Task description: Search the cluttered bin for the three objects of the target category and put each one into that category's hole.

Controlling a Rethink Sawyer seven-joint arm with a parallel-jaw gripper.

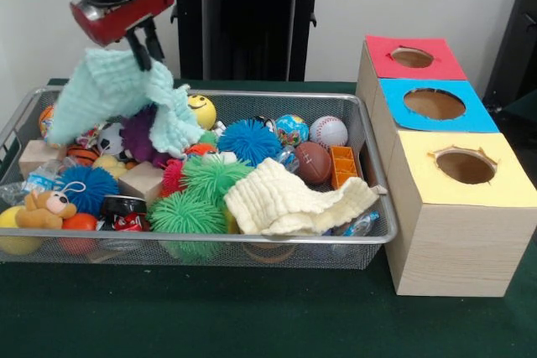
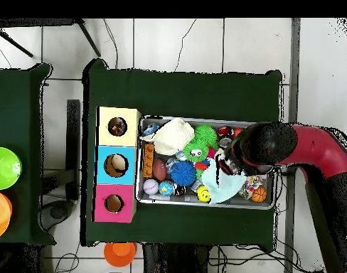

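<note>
Front view: gripper (image 1: 144, 46) lifts pale green cloth (image 1: 117, 98).

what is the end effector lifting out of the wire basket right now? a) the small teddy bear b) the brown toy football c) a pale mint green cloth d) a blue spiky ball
c: in the front view the end effector is shut on the pale mint green cloth, which hangs raised above the toys at one end of the silver wire-mesh basket.
</note>
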